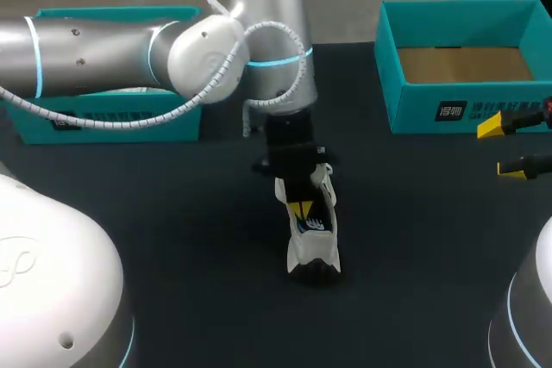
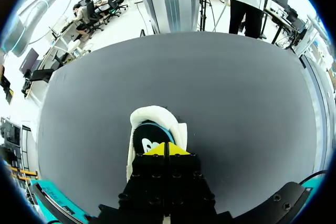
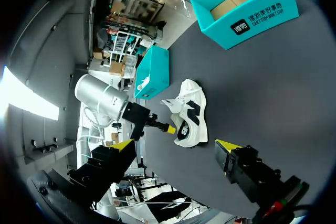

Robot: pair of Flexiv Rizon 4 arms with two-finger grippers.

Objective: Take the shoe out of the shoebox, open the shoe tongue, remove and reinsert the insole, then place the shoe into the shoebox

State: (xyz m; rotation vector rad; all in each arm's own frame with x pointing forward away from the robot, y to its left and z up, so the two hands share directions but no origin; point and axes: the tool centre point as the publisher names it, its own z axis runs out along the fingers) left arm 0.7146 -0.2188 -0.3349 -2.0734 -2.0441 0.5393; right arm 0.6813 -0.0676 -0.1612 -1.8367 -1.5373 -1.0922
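Note:
A white and black shoe (image 1: 312, 243) stands on the black table (image 1: 172, 239), near the middle. My left gripper (image 1: 301, 208) points down into the shoe's opening at one end. Its yellow tips are pressed together above the black, teal-rimmed insole (image 2: 148, 139), which shows just ahead of the left gripper (image 2: 165, 149). The teal shoebox (image 1: 466, 66) sits open at the back right with only brown paper inside. My right gripper (image 1: 502, 148) hangs wide open by the table's right edge, in front of that box and apart from the shoe (image 3: 190, 116).
A second teal box (image 1: 103, 122) lies at the back left, partly behind my left arm. The open shoebox (image 3: 244, 3) and this second teal box (image 3: 157, 69) both show beyond the right gripper (image 3: 175, 146). Bare tabletop surrounds the shoe.

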